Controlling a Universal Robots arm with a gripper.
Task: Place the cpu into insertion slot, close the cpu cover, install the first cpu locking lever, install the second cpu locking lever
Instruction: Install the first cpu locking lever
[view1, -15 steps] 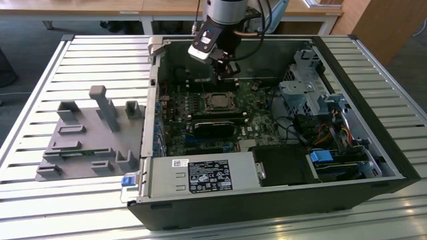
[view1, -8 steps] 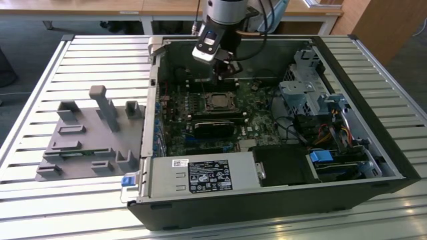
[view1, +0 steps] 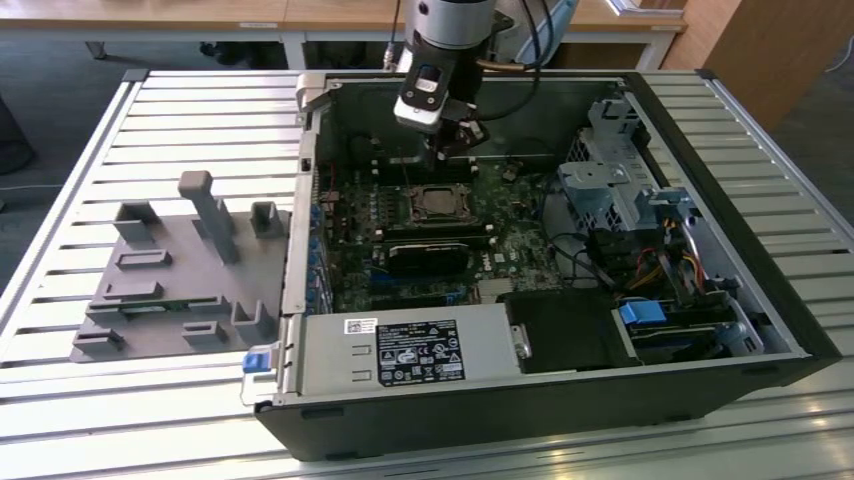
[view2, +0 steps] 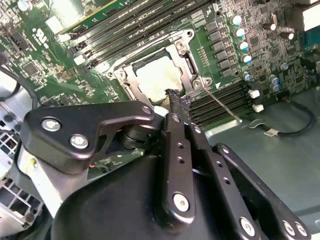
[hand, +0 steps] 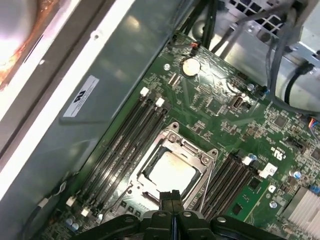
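Observation:
The cpu (view2: 156, 79) (hand: 171, 172) lies flat in the insertion slot (view1: 437, 203), its pale metal face up. The silvery cpu cover (view2: 188, 64) (hand: 193, 149) lies down around it as a frame. A thin metal locking lever (view2: 223, 106) (hand: 203, 187) sticks out from the socket's corner, over the memory slots. My gripper (view1: 446, 158) (view2: 175, 98) (hand: 170, 194) hangs just above the socket's edge. It is shut, fingers pressed together with nothing between them.
The open computer case (view1: 787, 330) walls the board in on all sides. Long black memory slots (hand: 125, 145) (view2: 220, 100) flank the socket. A black module (view1: 430, 252), a power supply (view1: 400, 350), a drive cage (view1: 614, 190) and cables (view1: 667, 270) crowd the case. A grey fixture (view1: 174, 270) stands at the exterior view's left.

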